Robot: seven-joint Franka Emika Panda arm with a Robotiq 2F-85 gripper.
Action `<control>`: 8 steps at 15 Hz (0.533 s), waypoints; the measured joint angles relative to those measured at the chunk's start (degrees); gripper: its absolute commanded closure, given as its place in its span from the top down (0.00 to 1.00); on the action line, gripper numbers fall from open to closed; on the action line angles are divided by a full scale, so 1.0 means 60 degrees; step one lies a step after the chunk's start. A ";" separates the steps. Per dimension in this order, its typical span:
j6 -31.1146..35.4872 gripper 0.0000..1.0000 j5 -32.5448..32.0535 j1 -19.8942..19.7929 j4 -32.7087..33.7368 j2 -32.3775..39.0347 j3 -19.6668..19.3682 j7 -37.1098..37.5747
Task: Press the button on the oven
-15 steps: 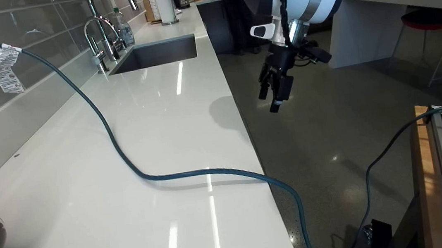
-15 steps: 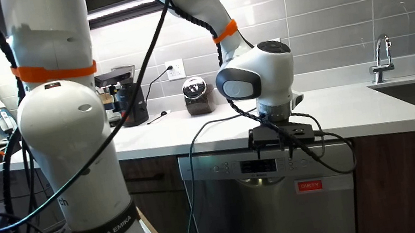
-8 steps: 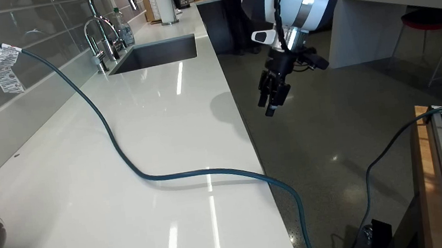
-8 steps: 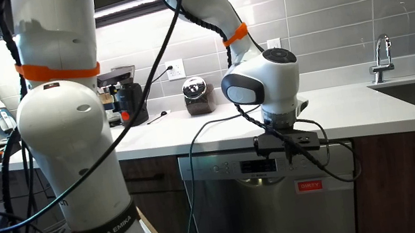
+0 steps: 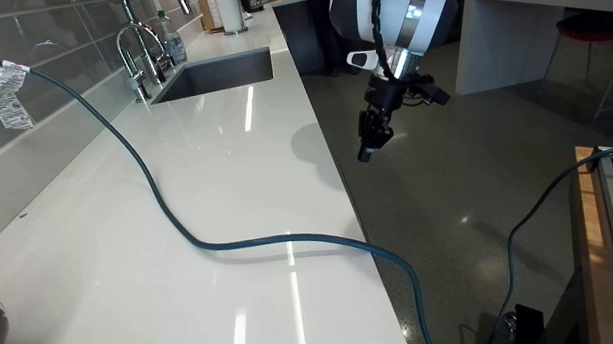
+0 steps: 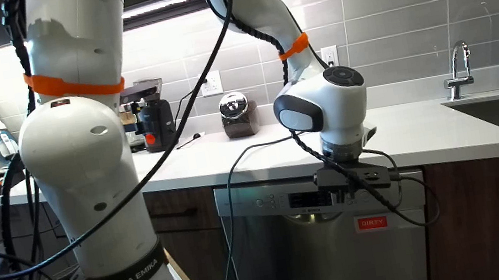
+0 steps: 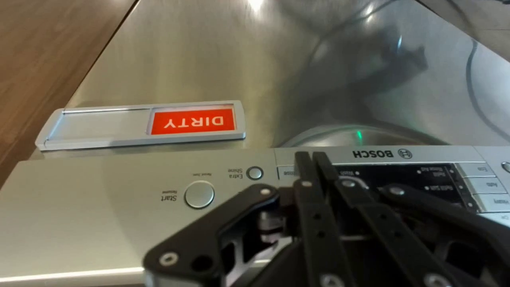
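A white countertop (image 6: 420, 131) is running along a grey tiled wall (image 6: 392, 25), above a steel Bosch dishwasher (image 6: 310, 261). The round Start button (image 7: 199, 194) is sitting on the control panel (image 7: 79, 215), left of the gripper (image 7: 312, 157) in the wrist view. I am holding the fingers together, nothing showing between them, near the display (image 7: 422, 177). The gripper is hiding part of that display; whether its tips are touching the panel, I am not managing to tell.

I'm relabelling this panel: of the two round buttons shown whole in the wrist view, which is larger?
The Start button, with its name printed beside it, is plainly wider than the Extra Shine button.
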 measured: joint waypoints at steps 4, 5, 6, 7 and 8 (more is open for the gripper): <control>-0.0075 0.00 0.0261 -0.0042 0.0239 0.0283 0.0103 -0.0199; -0.0115 0.00 0.0333 -0.0053 0.0297 0.0347 0.0127 -0.0244; -0.0157 0.00 0.0404 -0.0066 0.0346 0.0401 0.0151 -0.0289; -0.0189 0.00 0.0463 -0.0075 0.0391 0.0447 0.0166 -0.0324; -0.0204 0.00 0.0511 -0.0082 0.0439 0.0498 0.0179 -0.0358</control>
